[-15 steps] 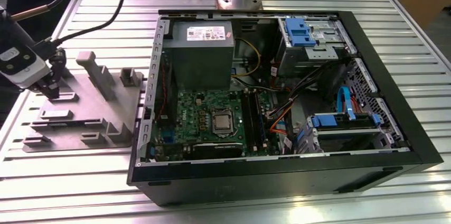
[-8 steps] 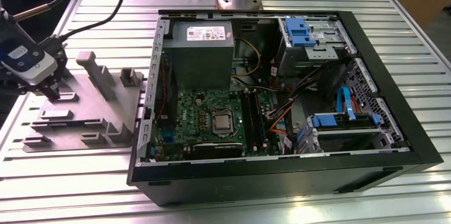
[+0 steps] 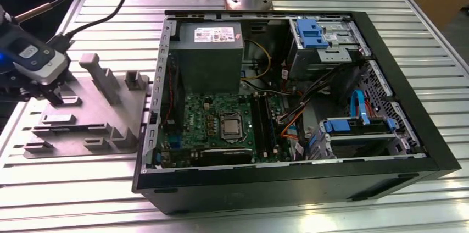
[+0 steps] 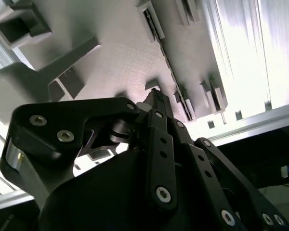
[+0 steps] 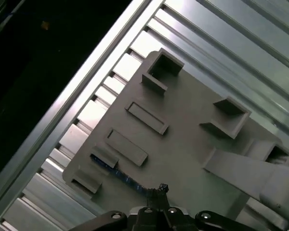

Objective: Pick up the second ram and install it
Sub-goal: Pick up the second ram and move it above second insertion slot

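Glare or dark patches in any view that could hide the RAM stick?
Second wrist view: table slats blown out white, end effector dark against them. First wrist view: bright streaks on the slats, black off the table edge; the second ram reads bluish on the gray fixture. Exterior view: even light, dim inside the computer case.

- The fixture plate (image 3: 88,123) lies on the table (image 3: 410,24).
- The computer case (image 3: 293,183) stands just beside the plate, on the exterior view's right.
- The second ram (image 5: 116,174) lies on the plate, near one edge.
- The gripper (image 3: 55,98) hangs over the plate.
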Available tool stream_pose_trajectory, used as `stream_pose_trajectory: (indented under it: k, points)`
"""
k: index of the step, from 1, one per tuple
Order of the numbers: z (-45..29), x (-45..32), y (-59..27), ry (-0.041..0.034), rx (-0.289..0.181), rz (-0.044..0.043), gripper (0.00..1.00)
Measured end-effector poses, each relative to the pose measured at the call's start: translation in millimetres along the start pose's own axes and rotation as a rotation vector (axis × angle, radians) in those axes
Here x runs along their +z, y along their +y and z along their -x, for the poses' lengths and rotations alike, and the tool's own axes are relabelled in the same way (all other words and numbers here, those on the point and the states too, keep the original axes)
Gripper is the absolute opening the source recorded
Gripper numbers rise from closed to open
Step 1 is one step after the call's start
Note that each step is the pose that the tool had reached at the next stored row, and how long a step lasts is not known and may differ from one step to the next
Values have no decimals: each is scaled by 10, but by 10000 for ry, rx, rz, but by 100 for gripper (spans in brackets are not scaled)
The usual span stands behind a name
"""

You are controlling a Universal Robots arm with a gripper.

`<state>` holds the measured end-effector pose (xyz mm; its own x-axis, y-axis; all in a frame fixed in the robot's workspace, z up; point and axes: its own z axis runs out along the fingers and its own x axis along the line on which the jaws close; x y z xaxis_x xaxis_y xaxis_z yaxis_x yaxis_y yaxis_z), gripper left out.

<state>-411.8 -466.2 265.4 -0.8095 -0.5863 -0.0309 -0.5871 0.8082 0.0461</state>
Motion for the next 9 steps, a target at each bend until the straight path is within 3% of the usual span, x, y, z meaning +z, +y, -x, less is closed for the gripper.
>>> stream_pose_trajectory:
  k: [9]
  points:
    - [-2, 51, -2, 75, -1633, 50, 10]
